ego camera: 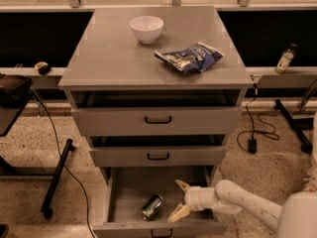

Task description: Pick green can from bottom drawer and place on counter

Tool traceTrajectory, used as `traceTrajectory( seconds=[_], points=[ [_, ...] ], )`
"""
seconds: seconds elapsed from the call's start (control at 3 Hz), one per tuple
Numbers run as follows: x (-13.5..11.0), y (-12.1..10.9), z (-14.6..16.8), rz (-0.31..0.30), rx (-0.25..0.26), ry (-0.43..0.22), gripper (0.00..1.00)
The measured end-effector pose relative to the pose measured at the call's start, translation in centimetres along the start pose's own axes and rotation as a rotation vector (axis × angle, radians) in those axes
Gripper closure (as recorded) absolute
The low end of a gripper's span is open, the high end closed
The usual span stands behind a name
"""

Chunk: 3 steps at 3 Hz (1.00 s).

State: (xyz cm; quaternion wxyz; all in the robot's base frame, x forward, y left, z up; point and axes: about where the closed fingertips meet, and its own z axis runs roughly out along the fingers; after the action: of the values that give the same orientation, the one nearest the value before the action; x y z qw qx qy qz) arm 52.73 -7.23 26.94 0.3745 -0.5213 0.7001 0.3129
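The green can lies on its side on the floor of the pulled-out bottom drawer, near its front. My gripper is inside the drawer, just right of the can. It is open and empty, with one tan finger above and one below. The lower fingertip is close to the can but apart from it. The white arm reaches in from the lower right. The grey counter tops the cabinet.
A white bowl and a blue foil snack bag sit on the counter. The top drawer and middle drawer are partly pulled out above the bottom one. A black stand leg and cables lie on the floor at the left and right.
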Motion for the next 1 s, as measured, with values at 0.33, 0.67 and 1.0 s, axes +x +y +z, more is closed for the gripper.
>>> traceTrajectory(
  seconds=[0.33,0.67,1.0],
  points=[
    [2.8,-1.1,3.3,0.057,0.015,0.012,0.00],
    [3.9,-2.2,5.6,0.069,0.039,0.037,0.00],
    [4.8,-2.8,8.4,0.042,0.028,0.091,0.00]
  ],
)
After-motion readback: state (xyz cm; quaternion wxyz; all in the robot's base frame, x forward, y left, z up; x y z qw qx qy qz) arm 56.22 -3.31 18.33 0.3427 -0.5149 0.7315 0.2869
